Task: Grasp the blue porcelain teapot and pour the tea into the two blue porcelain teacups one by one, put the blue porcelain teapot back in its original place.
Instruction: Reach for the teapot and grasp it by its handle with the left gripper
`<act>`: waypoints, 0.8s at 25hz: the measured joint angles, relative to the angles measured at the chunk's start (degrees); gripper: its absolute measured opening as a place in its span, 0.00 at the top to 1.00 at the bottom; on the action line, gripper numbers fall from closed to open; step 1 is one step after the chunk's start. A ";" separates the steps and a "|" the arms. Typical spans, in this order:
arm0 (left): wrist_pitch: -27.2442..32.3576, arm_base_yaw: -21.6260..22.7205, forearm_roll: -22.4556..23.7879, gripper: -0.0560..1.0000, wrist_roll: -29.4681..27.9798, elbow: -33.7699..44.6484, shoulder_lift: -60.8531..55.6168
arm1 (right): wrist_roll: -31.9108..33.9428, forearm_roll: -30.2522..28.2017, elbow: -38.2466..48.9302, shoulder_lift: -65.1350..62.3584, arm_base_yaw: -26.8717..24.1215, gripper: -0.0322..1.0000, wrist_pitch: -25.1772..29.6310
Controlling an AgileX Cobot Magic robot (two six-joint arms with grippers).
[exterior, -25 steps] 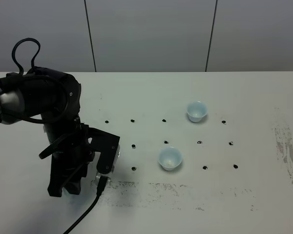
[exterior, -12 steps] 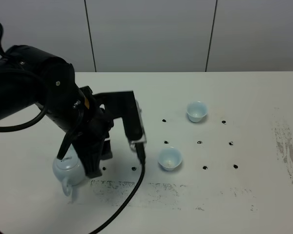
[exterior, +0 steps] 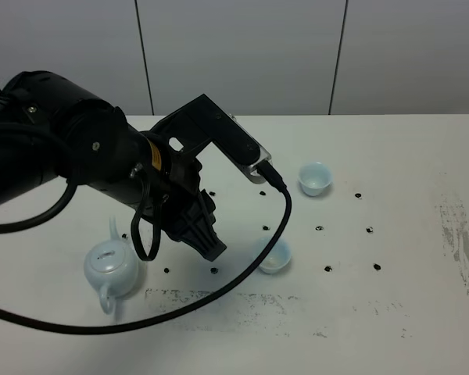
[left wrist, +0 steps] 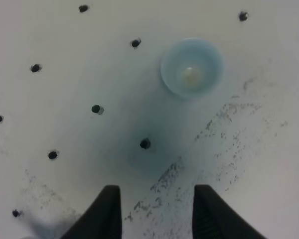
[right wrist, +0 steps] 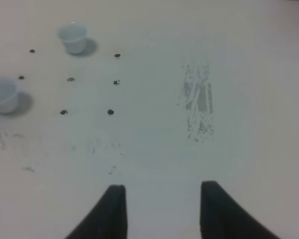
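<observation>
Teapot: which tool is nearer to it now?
Left. The left tool hangs open beside the teapot, between it and the near teacup; the right tool is far off, over the scuffed right side of the table.

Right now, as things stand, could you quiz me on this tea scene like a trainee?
1. True or false: the left gripper holds the teapot.
2. Which does the black cable cross in the high view: the near teacup or the far teacup?
3. In that view the teapot stands: A) left of both teacups; B) between them; C) right of both.
Key: 1 false; 2 the near teacup; 3 A.
</observation>
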 joint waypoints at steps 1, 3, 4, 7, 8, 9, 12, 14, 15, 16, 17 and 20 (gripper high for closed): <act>0.63 -0.88 1.65 0.67 -2.24 0.05 -0.55 | 0.00 0.00 0.00 0.00 0.00 0.65 -0.05; 1.37 -2.90 5.92 0.70 -6.44 0.05 -1.45 | 0.00 1.20 0.00 0.00 0.00 0.65 -0.12; 1.96 -3.62 7.61 0.71 -8.49 0.05 -1.83 | 0.00 1.97 0.00 0.00 0.00 0.65 -0.12; 3.69 -5.24 12.05 0.72 -13.11 0.05 -2.39 | 0.00 4.23 0.00 0.00 0.00 0.65 -0.16; 4.26 -5.46 12.63 0.72 -13.98 0.05 -2.40 | 0.00 4.56 0.00 0.00 0.00 0.65 -0.18; 4.76 -5.59 13.04 0.72 -14.38 0.05 -2.40 | 0.00 4.80 0.00 0.00 0.00 0.65 -0.18; 5.49 -5.63 13.31 0.72 -14.72 0.05 -2.40 | 0.00 4.87 0.00 0.00 0.00 0.65 -0.18; 5.54 -5.63 13.38 0.72 -14.72 0.05 -2.40 | 0.00 4.87 0.00 0.00 0.00 0.65 -0.18; 5.54 -5.63 13.50 0.72 -14.72 0.05 -2.40 | 0.02 4.87 0.00 0.00 0.00 0.65 -0.18; 5.48 -5.63 13.49 0.72 -14.72 0.05 -2.40 | 0.02 4.87 0.00 0.00 0.00 0.65 -0.18; 5.25 -5.63 13.49 0.72 -14.72 0.05 -2.40 | 0.02 4.87 0.00 0.00 0.00 0.65 -0.18; 3.86 -5.63 13.64 0.72 -14.58 0.05 -2.40 | 0.02 4.87 0.00 0.00 0.00 0.65 -0.18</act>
